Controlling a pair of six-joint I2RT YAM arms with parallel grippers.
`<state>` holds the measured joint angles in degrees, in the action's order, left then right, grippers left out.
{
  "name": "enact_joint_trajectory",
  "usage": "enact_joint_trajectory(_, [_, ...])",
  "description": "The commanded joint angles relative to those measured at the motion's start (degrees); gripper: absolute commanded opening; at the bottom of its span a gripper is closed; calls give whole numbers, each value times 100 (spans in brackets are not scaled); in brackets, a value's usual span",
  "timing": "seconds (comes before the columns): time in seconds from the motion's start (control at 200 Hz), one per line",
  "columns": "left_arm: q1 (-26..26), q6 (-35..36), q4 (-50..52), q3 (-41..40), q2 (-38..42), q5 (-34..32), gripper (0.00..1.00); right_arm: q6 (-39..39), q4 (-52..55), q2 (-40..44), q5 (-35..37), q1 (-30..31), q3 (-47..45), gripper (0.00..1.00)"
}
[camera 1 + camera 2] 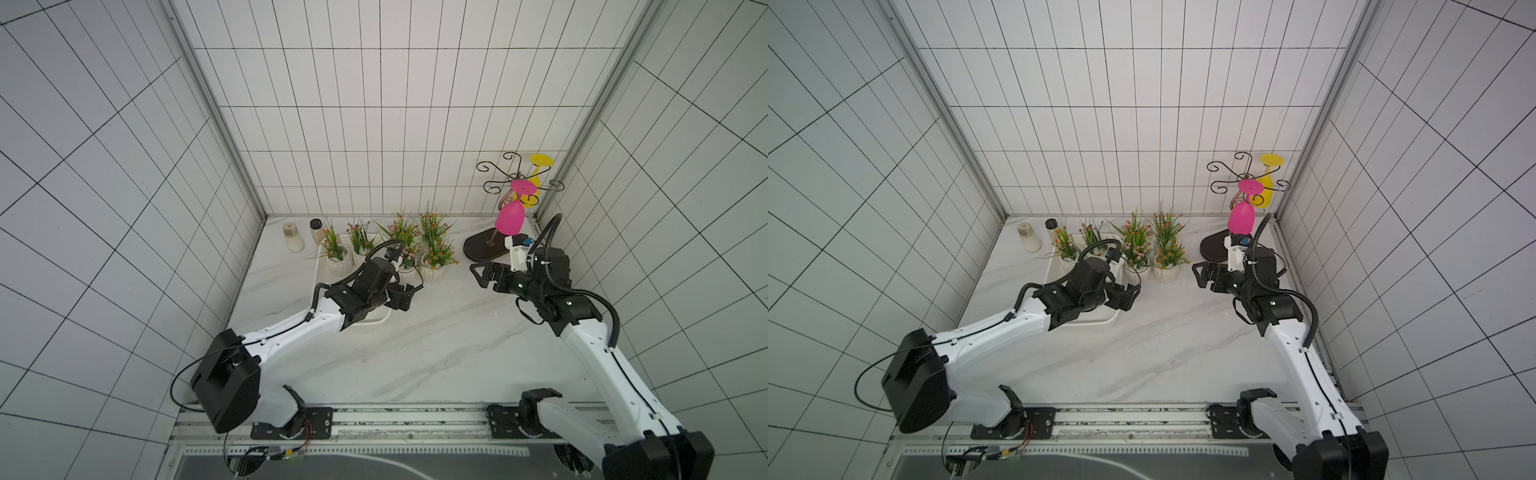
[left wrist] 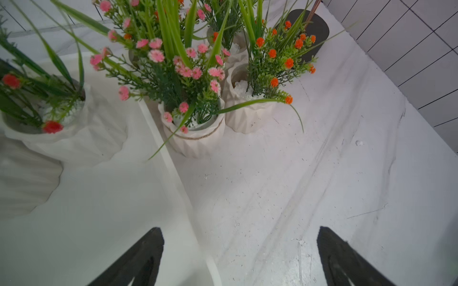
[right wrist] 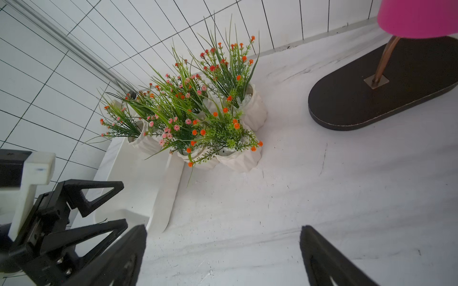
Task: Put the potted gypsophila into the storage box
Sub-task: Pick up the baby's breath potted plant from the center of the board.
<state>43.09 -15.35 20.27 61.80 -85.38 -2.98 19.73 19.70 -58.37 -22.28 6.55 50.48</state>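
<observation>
Both sets of jaws are spread wide and hold nothing.

In both top views, the left gripper (image 1: 405, 297) hangs over the edge of the storage box (image 1: 374, 327). The right gripper (image 1: 482, 275) hangs well away from the box. Two potted gypsophila (image 1: 337, 259) sit inside the box, and the others stand just outside it.

In the left wrist view, the pink pot (image 2: 195, 141) stands right beside the box's rim, close against the orange pot (image 2: 247, 118). Grabbing one could tip the one next to it.

In the right wrist view, the long leaves cross each other. Lifting one pot might drag another along.
</observation>
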Motion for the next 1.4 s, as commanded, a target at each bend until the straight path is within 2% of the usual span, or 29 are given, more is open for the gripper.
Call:
enact_joint_trajectory(0.0, [11,296,626,700,-603,-13,94,36,-75,-29,-303,-149,-275,97])
enact_joint_trajectory(0.135, [-2,314,1134,1380,-1363,-220,91,14,-60,-40,-411,-289,-249,97])
enact_joint_trajectory(0.26, [-34,170,1283,1622,-1670,-406,91,-17,-69,-91,-470,-334,-240,97])
enact_joint_trajectory(0.37, [-81,1,1275,1667,-1803,-587,91,-21,-85,-129,-531,-346,-268,97])
enact_joint_trajectory(0.59, [-126,97,1021,1882,-2004,-772,91,-61,-153,-158,-630,-383,-362,97])
enact_joint_trajectory(0.785, [-296,133,879,2149,-2283,-752,90,-83,-178,-175,-672,-427,-315,97])
enact_joint_trajectory(1.034, [-379,392,646,2200,-2454,-583,96,-24,-400,-166,-634,-488,-426,98])
enact_joint_trajectory(1.399, [-404,678,415,2304,-2814,-604,93,57,-570,-73,-698,-540,-512,98])
